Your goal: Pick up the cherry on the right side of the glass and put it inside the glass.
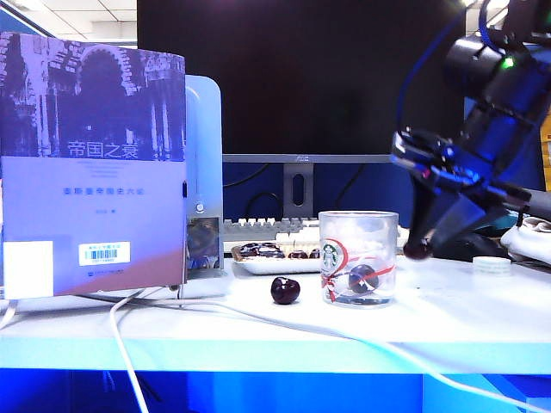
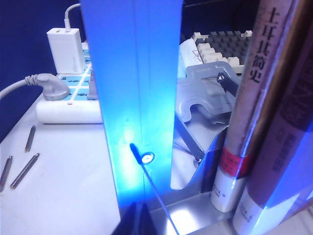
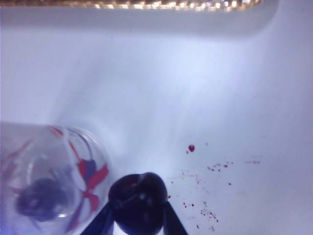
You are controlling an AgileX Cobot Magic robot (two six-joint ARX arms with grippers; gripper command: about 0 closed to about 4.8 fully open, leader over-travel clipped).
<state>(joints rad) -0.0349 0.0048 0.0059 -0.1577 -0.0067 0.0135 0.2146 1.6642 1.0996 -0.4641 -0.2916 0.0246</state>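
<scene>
The dark maroon cherry (image 1: 418, 249) hangs just above the table, close to the right of the glass (image 1: 358, 258), about level with its middle. My right gripper (image 1: 419, 244) is shut on it. In the right wrist view the cherry (image 3: 139, 200) sits between the two dark fingers (image 3: 101, 223), beside the glass (image 3: 49, 181). Another dark cherry (image 1: 362, 278) lies inside the glass, and a third (image 1: 285, 290) rests on the table to its left. My left gripper (image 2: 139, 221) shows only as dark tips pressed together against a blue upright panel (image 2: 134, 88), holding nothing.
A large book (image 1: 90, 163) stands at the left, and a white tray (image 1: 267, 255) with more cherries sits behind the glass before a keyboard (image 1: 258, 229). A white cable (image 1: 258, 320) crosses the front of the table. Red juice spots (image 3: 191, 148) mark the surface. A power strip (image 2: 68, 105) and books (image 2: 264, 122) flank the left gripper.
</scene>
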